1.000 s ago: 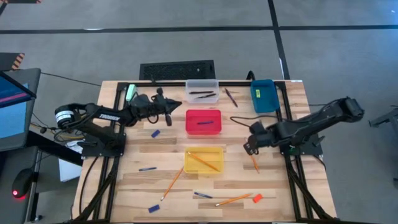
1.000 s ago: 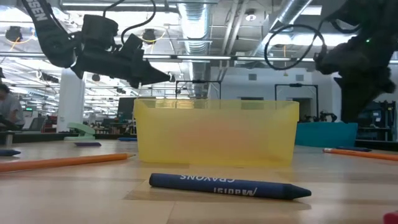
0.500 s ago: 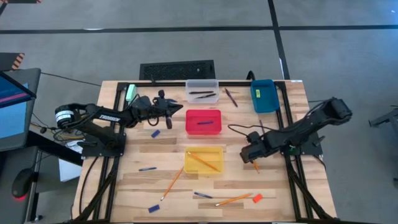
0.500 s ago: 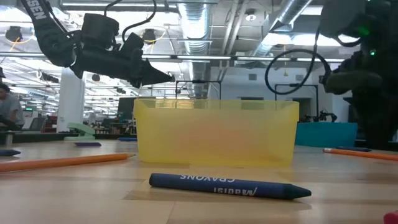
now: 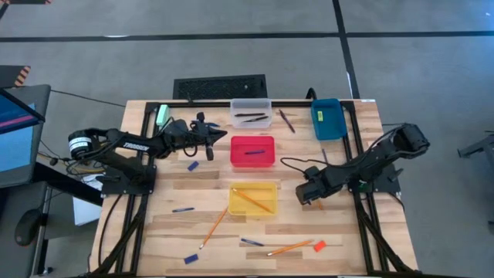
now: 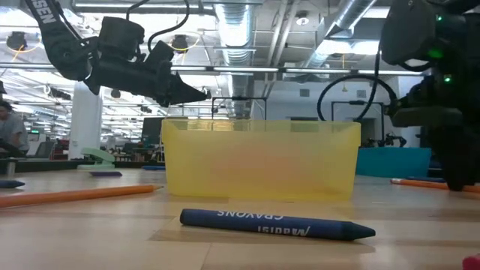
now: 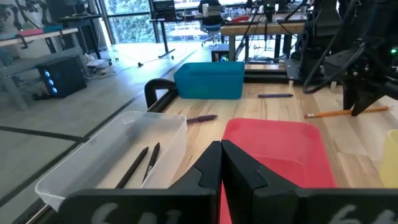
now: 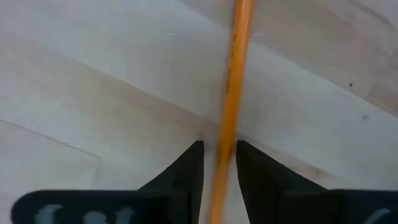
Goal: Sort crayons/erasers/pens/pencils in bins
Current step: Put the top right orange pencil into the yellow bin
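Observation:
An orange pencil (image 8: 233,93) lies flat on the table at the right, next to the yellow bin (image 5: 252,198). My right gripper (image 8: 219,155) points straight down over it, open, one finger on each side of the pencil's shaft. My left gripper (image 7: 221,152) is shut with nothing in it and hangs level above the table at the far left (image 5: 222,133), between the clear bin (image 5: 251,113) and the red bin (image 5: 252,150). Two dark pens lie in the clear bin, a blue crayon in the red bin, a pencil in the yellow one. My right gripper comes from above with its fingers across the pencil's shaft (image 8: 225,146), which passes through the narrow gap between them. The pencil lies flat on the wood. Whether a finger (image 8: 249,163) touches it, I cannot tell.
The blue bin (image 5: 328,118) stands far right. Loose on the table are two pencils (image 5: 214,227) (image 5: 289,248), an orange-red eraser (image 5: 319,245), crayons (image 5: 193,165) (image 5: 190,258), pens (image 5: 182,209) (image 5: 286,120) and a pale green block (image 5: 162,115).
My right gripper has come down onto the pencil, shifting a little toward the table's near edge, and now stands low over the wood. The pencil has stayed where it was.

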